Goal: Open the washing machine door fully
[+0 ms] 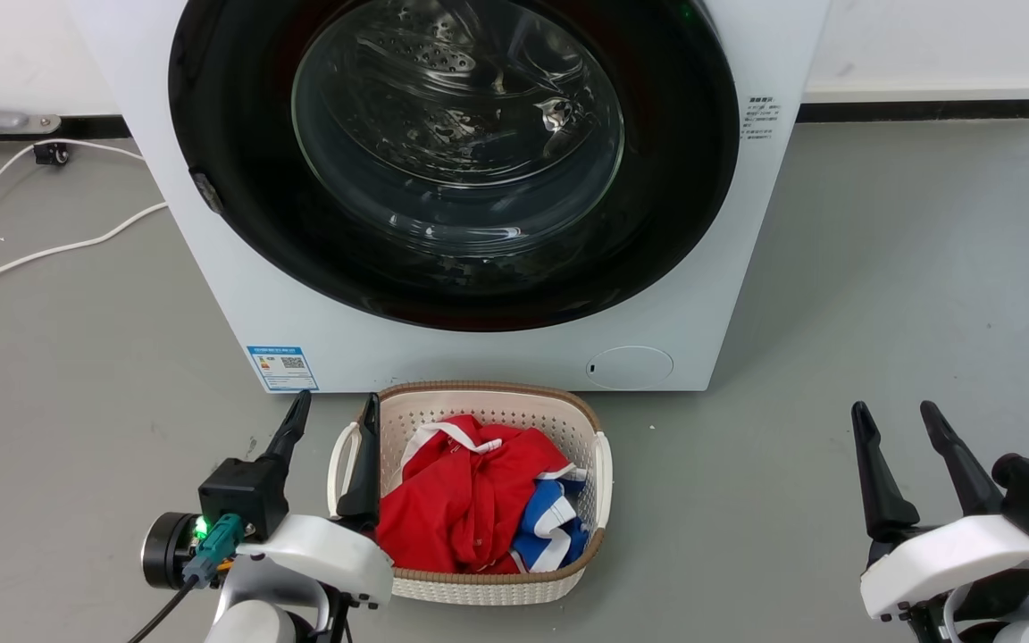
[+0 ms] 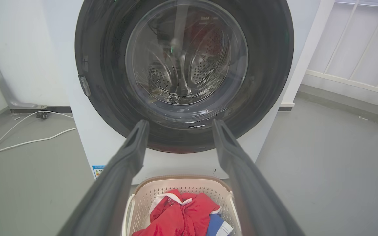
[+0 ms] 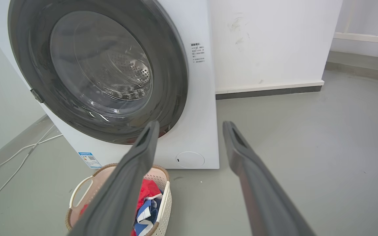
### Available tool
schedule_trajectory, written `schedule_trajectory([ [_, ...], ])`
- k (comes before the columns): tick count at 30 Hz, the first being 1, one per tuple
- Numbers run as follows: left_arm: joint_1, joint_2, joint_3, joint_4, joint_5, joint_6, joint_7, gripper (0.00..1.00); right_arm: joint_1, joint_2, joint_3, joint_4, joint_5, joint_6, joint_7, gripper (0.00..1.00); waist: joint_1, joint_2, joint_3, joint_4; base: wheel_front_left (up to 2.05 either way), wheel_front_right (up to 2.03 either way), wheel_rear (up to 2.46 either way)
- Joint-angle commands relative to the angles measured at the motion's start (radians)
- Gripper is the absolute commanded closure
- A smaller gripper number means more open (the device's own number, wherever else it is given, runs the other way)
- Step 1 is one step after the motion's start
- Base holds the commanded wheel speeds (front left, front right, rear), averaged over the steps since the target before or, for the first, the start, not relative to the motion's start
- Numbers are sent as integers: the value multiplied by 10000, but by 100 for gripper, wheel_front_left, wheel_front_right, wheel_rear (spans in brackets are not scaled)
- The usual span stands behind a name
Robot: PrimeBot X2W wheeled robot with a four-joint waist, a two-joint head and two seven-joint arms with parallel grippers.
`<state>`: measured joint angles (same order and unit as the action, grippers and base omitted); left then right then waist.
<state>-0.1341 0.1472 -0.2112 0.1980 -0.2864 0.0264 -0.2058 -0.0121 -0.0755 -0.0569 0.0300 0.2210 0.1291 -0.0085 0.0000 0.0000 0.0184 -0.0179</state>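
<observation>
While the washing machine door (image 1: 456,152) sits shut, flush w/ the front of the washing machine (image 1: 211,295), both claws hang low & clear of it. Left claw (image 1: 336,402): fingers spread, nothing between them, one finger over the left rim of a pale laundry basket (image 1: 479,395) that stands on the floor (image 1: 881,286) just in front of the machine. Red & blue-white clothes (image 1: 461,500) lie in it. Right claw (image 1: 894,411): also spread & empty, over bare floor well right of the basket. Small dark tab (image 1: 204,189) on the door's left rim; perforated steel drum shows thru the glass. White cable (image 1: 50,250) runs along the floor left of the machine
</observation>
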Motion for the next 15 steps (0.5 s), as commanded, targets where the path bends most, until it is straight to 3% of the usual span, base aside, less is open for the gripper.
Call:
schedule_trajectory([
  [1, -201, 38, -12, -15, 186, 7, -78, 0, 21, 20, -16, -110, -180, 21, -55, 0, 0, 0, -5, -7, 0, 0, 0],
  [15, -104, -111, 109, 166, 916, -50, -356, 0, 71, 141, 10, -277, -1041, 23, -90, 0, 0, 0, -28, -68, 0, 0, 0],
])
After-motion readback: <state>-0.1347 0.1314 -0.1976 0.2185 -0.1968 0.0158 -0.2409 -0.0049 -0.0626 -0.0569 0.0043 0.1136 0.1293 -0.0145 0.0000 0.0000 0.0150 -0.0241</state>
